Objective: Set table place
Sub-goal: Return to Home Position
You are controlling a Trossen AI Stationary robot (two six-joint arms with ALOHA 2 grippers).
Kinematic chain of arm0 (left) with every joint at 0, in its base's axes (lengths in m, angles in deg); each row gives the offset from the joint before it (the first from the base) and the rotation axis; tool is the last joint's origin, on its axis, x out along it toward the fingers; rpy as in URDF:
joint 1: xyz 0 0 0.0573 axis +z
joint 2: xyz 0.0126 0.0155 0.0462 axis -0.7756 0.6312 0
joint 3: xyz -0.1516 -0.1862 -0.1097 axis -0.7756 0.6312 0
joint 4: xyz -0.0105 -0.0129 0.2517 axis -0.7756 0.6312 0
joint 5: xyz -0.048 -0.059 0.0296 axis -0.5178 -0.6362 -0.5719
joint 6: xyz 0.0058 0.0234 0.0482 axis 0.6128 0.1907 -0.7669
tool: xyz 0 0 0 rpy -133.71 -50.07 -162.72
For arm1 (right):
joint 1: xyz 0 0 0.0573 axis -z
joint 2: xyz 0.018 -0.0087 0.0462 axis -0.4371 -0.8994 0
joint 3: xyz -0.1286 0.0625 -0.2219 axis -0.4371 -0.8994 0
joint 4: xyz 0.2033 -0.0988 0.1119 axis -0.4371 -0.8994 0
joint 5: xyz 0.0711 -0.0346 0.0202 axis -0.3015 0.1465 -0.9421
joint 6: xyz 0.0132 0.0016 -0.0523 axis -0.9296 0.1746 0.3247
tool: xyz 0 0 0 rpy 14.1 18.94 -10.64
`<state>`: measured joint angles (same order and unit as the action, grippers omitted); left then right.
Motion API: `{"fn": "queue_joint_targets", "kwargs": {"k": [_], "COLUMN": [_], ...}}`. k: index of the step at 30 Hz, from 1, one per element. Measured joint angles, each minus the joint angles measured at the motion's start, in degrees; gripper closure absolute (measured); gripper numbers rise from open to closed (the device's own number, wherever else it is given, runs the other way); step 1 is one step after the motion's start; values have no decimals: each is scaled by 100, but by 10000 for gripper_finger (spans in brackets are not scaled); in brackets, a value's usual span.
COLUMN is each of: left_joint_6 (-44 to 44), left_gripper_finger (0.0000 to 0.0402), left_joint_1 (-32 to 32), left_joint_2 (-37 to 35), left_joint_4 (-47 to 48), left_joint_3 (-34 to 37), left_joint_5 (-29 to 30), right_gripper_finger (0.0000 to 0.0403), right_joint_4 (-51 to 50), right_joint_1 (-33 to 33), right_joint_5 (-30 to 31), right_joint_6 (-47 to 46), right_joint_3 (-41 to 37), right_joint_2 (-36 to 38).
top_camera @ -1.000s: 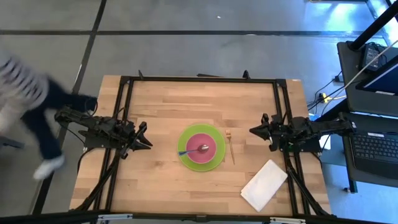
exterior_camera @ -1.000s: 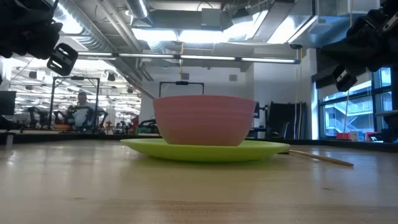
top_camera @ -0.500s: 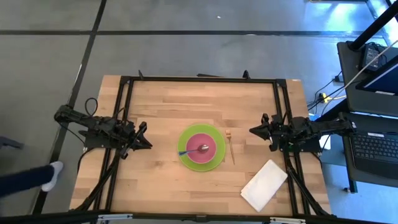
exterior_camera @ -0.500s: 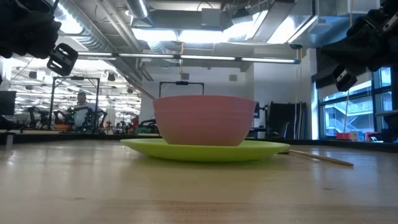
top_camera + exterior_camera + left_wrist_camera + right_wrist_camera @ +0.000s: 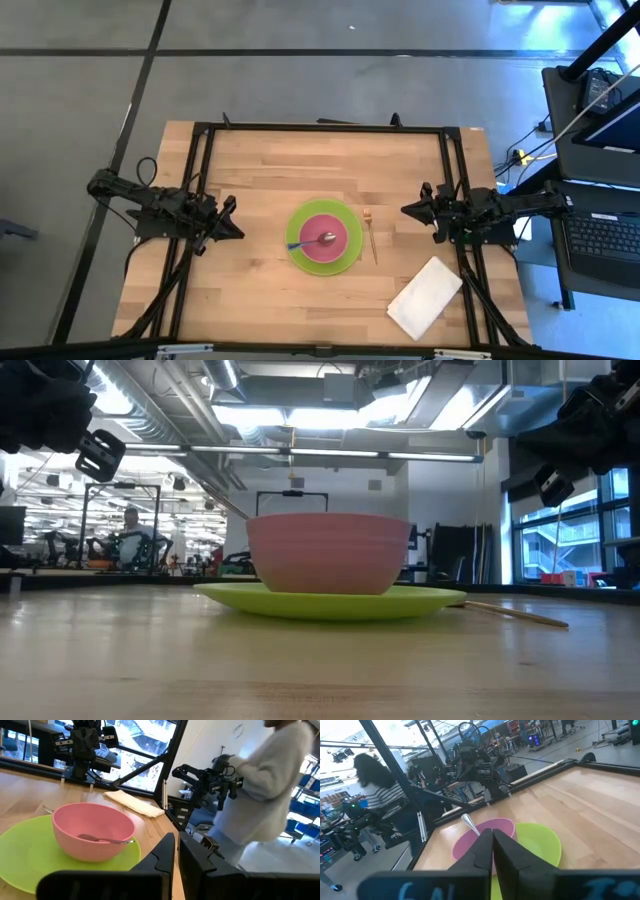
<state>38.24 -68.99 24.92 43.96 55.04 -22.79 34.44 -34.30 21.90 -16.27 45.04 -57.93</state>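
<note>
A pink bowl [image 5: 325, 240] stands on a green plate [image 5: 298, 253] at the middle of the wooden table [image 5: 260, 170]. A spoon [image 5: 318, 239] with a blue handle lies in the bowl. A thin wooden fork [image 5: 369, 232] lies on the table right of the plate. A white napkin [image 5: 425, 296] lies flat at the near right. My left gripper [image 5: 238, 229] is shut and empty, above the table left of the plate. My right gripper [image 5: 406, 209] is shut and empty, right of the fork. The bowl also shows in the left wrist view [image 5: 92, 830] and the right wrist view [image 5: 470, 842].
A black rail frame [image 5: 320, 127] runs around the tabletop. A desk with a laptop [image 5: 605, 235] stands off the table's right edge. A person in a light top [image 5: 260, 785] stands beyond the table's near side, and another person [image 5: 375, 795] shows past its left edge.
A person beside the table's left edge has walked out of the high view. Both arms have kept still.
</note>
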Motion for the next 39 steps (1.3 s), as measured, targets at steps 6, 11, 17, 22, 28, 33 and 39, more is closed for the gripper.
{"fn": "queue_joint_targets", "kwargs": {"k": [6, 11, 17, 22, 28, 33, 39], "left_joint_6": [-1, -1, -1, 0, -1, -1, -1], "left_gripper_finger": [392, 386, 373, 363, 352, 345, 338], "left_joint_1": [0, 0, 0, 0, 0, 0, 0], "left_joint_2": [0, 0, 0, 0, 0, 0, 0], "left_joint_4": [0, 0, 0, 0, 0, 0, 0], "left_joint_3": [0, 0, 0, 0, 0, 0, 0], "left_joint_5": [0, 0, 2, 0, 0, 0, 1], "right_gripper_finger": [386, 386, 386, 386, 386, 386, 386], "right_joint_4": [0, 0, 0, 0, 0, 0, 0], "right_joint_1": [0, 0, 0, 0, 0, 0, 0], "right_joint_5": [0, 0, -1, 0, -1, -2, -1], "right_joint_6": [2, 3, 8, 9, 7, 7, 1], "right_joint_3": [0, 0, 0, 0, 0, 0, 0], "right_joint_2": [0, -1, -2, -1, 0, -2, -1]}}
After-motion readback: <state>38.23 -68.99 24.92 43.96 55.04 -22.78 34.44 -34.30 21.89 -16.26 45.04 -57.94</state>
